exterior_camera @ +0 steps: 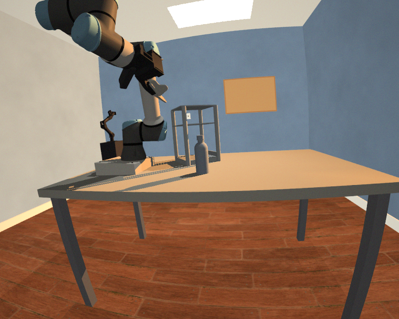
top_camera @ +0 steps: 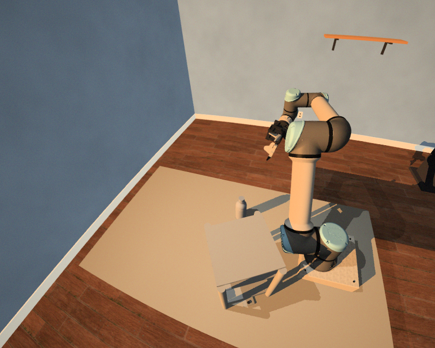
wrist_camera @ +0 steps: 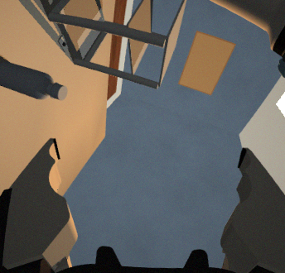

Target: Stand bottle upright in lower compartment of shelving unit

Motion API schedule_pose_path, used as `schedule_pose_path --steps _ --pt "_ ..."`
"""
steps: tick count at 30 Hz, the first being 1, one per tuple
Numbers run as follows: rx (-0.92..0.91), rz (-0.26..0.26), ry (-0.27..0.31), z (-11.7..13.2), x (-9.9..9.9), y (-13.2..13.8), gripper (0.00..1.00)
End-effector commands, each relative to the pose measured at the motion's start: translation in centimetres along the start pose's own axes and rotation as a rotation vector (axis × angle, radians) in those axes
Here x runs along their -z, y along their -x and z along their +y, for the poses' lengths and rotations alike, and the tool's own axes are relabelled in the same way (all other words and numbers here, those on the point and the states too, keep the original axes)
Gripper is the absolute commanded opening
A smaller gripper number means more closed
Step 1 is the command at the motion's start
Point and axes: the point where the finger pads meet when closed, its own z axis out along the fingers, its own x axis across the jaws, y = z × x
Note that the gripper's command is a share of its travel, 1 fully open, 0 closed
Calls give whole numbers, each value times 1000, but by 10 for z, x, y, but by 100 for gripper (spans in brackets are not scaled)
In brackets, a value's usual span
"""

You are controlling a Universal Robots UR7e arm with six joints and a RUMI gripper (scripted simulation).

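A grey bottle (top_camera: 241, 208) (exterior_camera: 201, 154) (wrist_camera: 25, 81) stands upright, cap up, on the table (top_camera: 143, 232) (exterior_camera: 279, 171). It is outside the shelving unit (top_camera: 242, 247) (exterior_camera: 195, 107) (wrist_camera: 108, 28), just beside it. The unit is an open grey frame with an upper and a lower compartment, and both look empty. My gripper (top_camera: 270, 149) (exterior_camera: 158, 91) (wrist_camera: 149, 145) is open and empty. It hangs high above the table, well above and to the side of the bottle and the unit, with its fingers tilted downwards.
The arm's base stands on a raised plate (top_camera: 334, 277) (exterior_camera: 115, 168) at the table's edge next to the unit. A cork board (exterior_camera: 249, 94) (wrist_camera: 207, 63) hangs on the blue wall. A dark stand (top_camera: 431, 172) (exterior_camera: 107, 137) is off the table behind the base.
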Motion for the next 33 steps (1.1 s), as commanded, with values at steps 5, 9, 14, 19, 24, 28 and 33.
schedule_pose_path --steps 5,9,14,19,24,28,33 --pt "134 -70 -98 -2 -24 9 100" --pt "242 -119 -180 -3 -41 16 100" --pt "339 -159 -254 -4 -55 23 100" --pt "467 -206 -354 -5 -71 32 100" --pt "587 -245 -451 -5 -85 39 100" --pt "684 -272 -530 -4 -95 45 100" --pt "792 -299 -621 -2 -105 51 100"
